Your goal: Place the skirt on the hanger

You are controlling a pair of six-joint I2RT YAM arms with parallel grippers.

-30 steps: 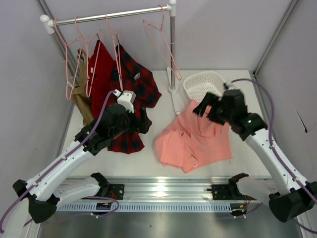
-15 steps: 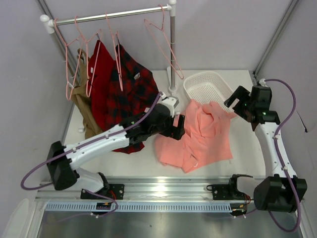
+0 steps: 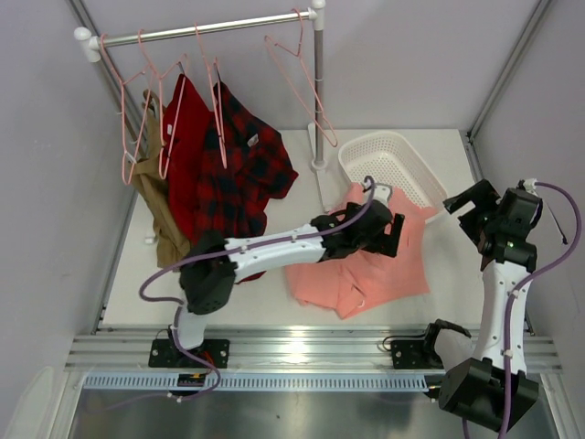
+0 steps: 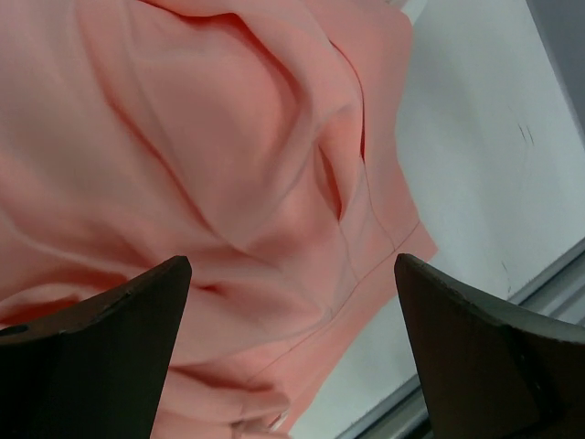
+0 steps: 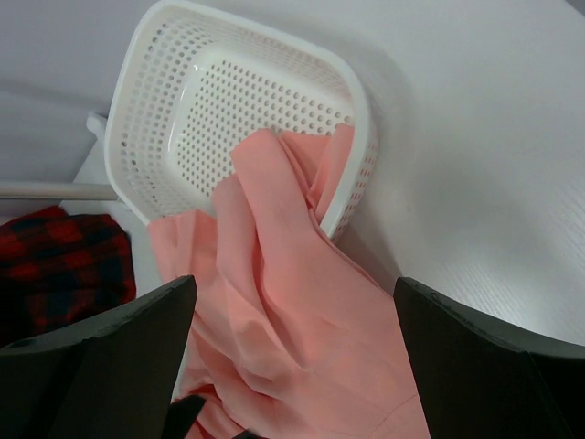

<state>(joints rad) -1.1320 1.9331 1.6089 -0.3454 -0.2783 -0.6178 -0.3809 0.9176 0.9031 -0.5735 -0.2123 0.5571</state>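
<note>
1. Skirt (image 3: 366, 270) lies crumpled on the surface (image 3: 457, 265); from above, the left arm hides its middle.
2. Left tool (image 4: 291, 270) hangs just over the skirt, fingers spread wide, gripping nothing.
3. Right tool (image 5: 294, 285) sits to the skirt's right, likewise wide apart and empty; its fingers show to the tips.
4. Skirt's far edge drapes over the basket (image 5: 228, 110) rim.
5. Bare hanger (image 3: 294, 90) hangs on the rail (image 3: 201, 29), well apart from the skirt.

Salmon-pink skirt (image 3: 388, 265), white basket (image 3: 391, 167), red-and-black plaid shirt (image 3: 239, 174).

Lab booth: grey walls (image 3: 411, 64), alu rail (image 3: 302, 349).
</note>
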